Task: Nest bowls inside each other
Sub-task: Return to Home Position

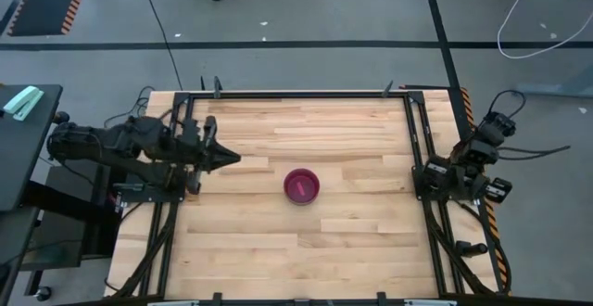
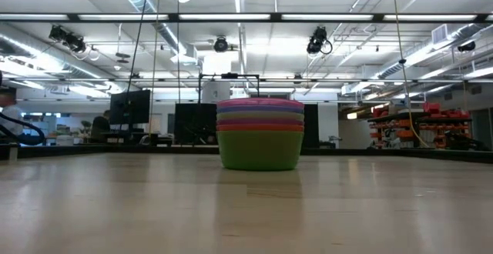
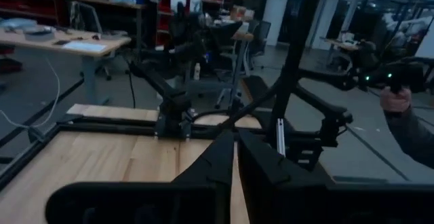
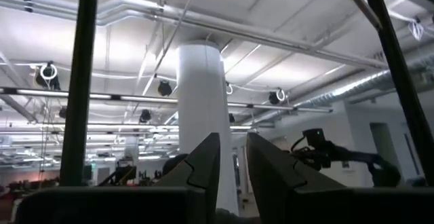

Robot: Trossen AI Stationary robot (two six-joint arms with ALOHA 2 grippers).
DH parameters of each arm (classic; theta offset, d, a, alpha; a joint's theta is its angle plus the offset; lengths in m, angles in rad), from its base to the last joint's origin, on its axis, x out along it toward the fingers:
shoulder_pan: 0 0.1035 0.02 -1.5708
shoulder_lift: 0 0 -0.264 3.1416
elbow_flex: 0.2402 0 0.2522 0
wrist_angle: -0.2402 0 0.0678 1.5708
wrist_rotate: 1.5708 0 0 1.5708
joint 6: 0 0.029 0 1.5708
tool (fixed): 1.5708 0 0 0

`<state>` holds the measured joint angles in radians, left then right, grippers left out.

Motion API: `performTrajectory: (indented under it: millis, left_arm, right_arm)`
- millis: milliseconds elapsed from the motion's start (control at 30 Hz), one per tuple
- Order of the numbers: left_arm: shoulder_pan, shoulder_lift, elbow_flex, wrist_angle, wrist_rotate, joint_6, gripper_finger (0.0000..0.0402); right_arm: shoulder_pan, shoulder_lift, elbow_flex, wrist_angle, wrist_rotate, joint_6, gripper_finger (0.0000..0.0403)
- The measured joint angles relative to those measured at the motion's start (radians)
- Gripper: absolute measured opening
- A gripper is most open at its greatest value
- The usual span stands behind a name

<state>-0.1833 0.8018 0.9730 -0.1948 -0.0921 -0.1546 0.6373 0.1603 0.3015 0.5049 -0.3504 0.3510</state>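
— How is the left gripper [image 1: 232, 158] held?
— Pinched to a sliver, nothing gripped, just inside the table's [image 1: 371, 250] left edge. The right gripper [image 4: 232, 137] is seen narrowly parted, empty, pointed at the ceiling.
— And the bowls [image 1: 301, 185]?
— Nested mid-table, the green bowl [image 2: 260, 152] lowest, well apart from every edge and both grippers.

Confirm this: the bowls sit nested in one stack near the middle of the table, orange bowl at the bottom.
One thing is wrong: the low view shows the green bowl at the bottom, not an orange one. The rest stands: one nested stack near the middle of the table.
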Motion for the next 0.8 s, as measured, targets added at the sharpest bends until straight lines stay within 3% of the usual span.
performTrajectory:
  millis: [600,800]
  left_arm:
    - [0.001,-0.211,0.000,-0.102,-0.050,0.009,0.0025]
    - [0.001,-0.312,0.000,-0.204,-0.071,-0.018,0.0036]
  right_arm:
    - [0.000,-0.123,0.022,-0.060,0.000,-0.055,0.0081]
    - [0.000,-0.159,0.022,-0.129,0.001,-0.058,0.0081]
